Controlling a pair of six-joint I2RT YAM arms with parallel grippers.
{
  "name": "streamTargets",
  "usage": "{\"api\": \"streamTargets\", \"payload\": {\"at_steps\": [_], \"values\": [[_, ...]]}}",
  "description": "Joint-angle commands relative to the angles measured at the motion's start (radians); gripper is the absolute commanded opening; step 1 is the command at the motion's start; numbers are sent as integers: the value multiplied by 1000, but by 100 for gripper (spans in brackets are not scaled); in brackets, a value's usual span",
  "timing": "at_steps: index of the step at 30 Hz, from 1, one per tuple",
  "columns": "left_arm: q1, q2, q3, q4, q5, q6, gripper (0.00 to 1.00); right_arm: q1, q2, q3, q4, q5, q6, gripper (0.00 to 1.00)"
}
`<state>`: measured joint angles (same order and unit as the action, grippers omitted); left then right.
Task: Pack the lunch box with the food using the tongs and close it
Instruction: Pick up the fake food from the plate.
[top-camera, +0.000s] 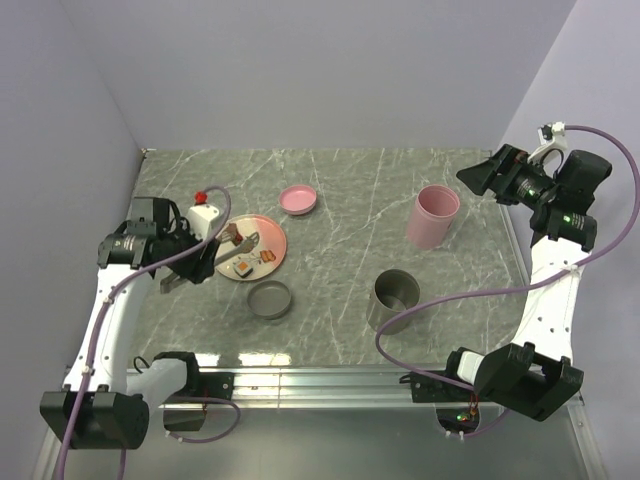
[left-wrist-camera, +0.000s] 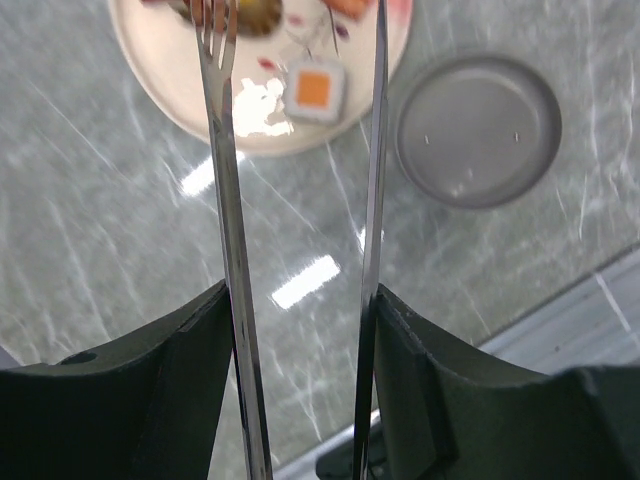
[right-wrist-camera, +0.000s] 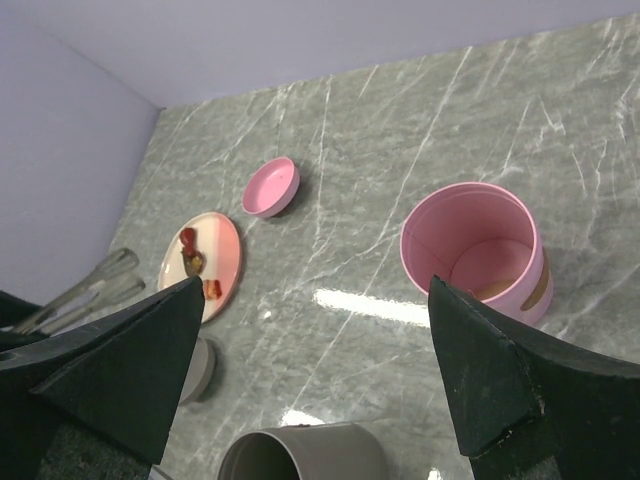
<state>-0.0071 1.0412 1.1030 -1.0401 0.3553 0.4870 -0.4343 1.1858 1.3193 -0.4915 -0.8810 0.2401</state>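
My left gripper holds the silver tongs, one thin arm against each finger. The tongs' tips hang over the pink plate. On the plate lie the food pieces: an orange-and-white bit and a dark brown lump; nothing is pinched between the tips. The lunch box stands in open parts: a pink tub and a grey tub. My right gripper hangs open and empty, high above the pink tub.
A pink lid lies behind the plate. A grey lid lies just in front of the plate, close to the tongs. The metal rail at the near table edge carries both arm bases. Purple walls close in the left and back.
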Motion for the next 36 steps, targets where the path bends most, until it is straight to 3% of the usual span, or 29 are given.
{"api": "streamTargets", "payload": {"at_steps": [1,15,36], "values": [[4,-46,-38,-58,-24,27,59,8,-18,5,8,-6,-24,100],[4,-52,-130,-37,-124,22,61,8,-31,-20,22,-29,-16,100],[-44,34,-187,71,-133,30,59,6,-17,-20,11,-26,-30,100]]}}
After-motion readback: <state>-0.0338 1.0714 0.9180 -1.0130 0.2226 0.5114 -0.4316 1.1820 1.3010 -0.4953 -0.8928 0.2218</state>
